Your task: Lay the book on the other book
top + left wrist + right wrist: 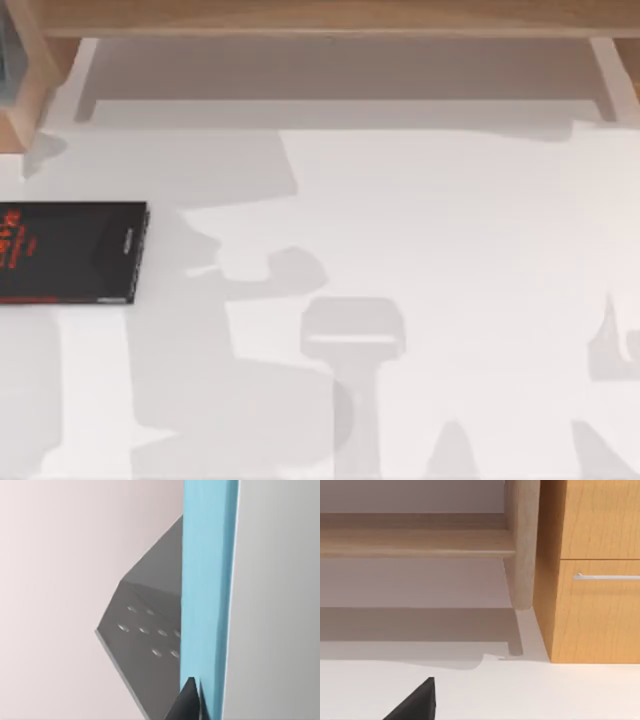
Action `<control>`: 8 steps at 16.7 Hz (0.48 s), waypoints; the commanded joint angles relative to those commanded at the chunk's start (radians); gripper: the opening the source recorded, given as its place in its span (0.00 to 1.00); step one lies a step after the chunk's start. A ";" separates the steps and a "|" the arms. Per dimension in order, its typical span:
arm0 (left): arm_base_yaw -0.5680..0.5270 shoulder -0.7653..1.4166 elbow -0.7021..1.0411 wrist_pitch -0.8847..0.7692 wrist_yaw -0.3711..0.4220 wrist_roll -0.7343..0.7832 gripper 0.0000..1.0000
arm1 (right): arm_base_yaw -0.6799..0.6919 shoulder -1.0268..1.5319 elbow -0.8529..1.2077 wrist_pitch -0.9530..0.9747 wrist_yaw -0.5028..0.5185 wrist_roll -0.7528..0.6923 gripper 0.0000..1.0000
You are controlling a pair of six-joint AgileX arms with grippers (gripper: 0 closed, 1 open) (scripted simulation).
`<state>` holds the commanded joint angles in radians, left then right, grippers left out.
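Leftmost, the black book (68, 252) lies flat at the table's (420, 300) left edge. Through the left wrist view, the left gripper (192, 700) clamps the light blue book (205, 595), held edge-on beside a grey dimpled finger (145, 635). Whether the right gripper is open or closed, I cannot tell.

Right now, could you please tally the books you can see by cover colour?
Black book, red lettering, flat on the table's left side: 1
Light blue book, close against the left gripper's finger in the left wrist view: 1
Total: 2
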<state>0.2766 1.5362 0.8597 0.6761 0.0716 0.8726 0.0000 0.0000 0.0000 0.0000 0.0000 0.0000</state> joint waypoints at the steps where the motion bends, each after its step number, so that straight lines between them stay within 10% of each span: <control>1: -0.010 -0.035 -0.067 0.002 -0.016 0.090 0.00 | 0.000 0.000 0.000 0.000 0.000 0.000 1.00; 8: -0.148 -0.129 -0.451 -0.040 -0.032 0.613 0.00 | 0.000 0.000 0.000 0.000 0.000 0.000 1.00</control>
<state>0.1287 1.4072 0.4091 0.6365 0.0392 1.4852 0.0000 0.0000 0.0000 0.0000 0.0000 0.0000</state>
